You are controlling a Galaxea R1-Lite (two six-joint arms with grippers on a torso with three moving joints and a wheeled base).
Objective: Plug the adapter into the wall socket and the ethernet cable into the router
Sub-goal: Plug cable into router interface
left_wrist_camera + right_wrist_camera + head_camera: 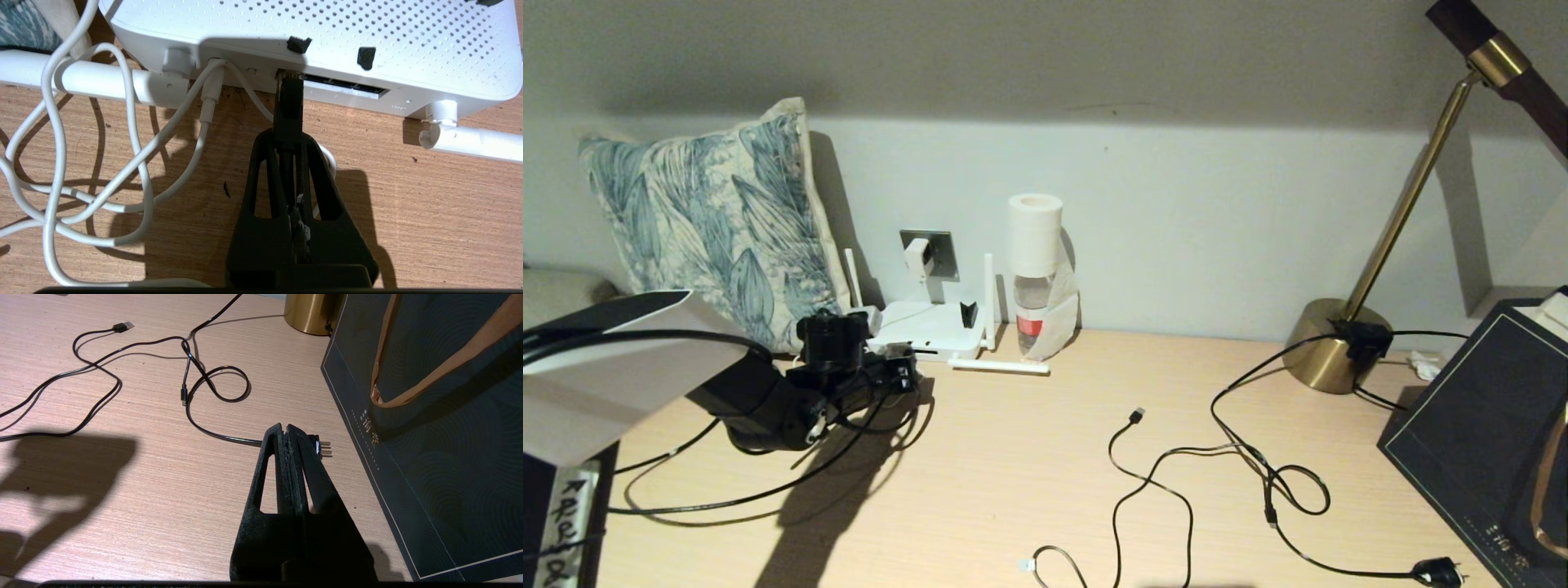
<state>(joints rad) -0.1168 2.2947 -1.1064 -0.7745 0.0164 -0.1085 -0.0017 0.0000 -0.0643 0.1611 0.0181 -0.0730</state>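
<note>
At the left rear of the wooden surface [1029,457], the left pincer [900,377] is reaching toward the router's [931,327] near edge, though the head view is hiding the contact behind the arm. Only the left wrist view is showing it: the pincer [288,136] is clamping tight on the black ethernet cable [288,104], whose connector is sitting at the mouth of the first dark port in the router's [367,49] edge; how deep it is seated cannot be told. The connector's long axis is running straight from the fingertips into the port, level with the surface. Beside it a white cord [206,110] is entering the router and looping over the wood.

The head view alone is giving the adapter [918,257], seated in the grey socket [935,251] on the wall above the router, its face turned to the plate. One antenna [988,298] is standing upright, another [999,367] is lying flat.

The right wrist view is showing the right pincer [289,430] fully closed on nothing, hanging over the surface near a black power plug [320,446] and a dark bag [429,457].

A leaf-print cushion [711,220] is leaning on the pale wall, a bottle [1033,314] capped by a paper roll is standing by the router, and a brass lamp [1335,355] is standing at the right. Loose black cables [1217,457] are trailing across the wood.
</note>
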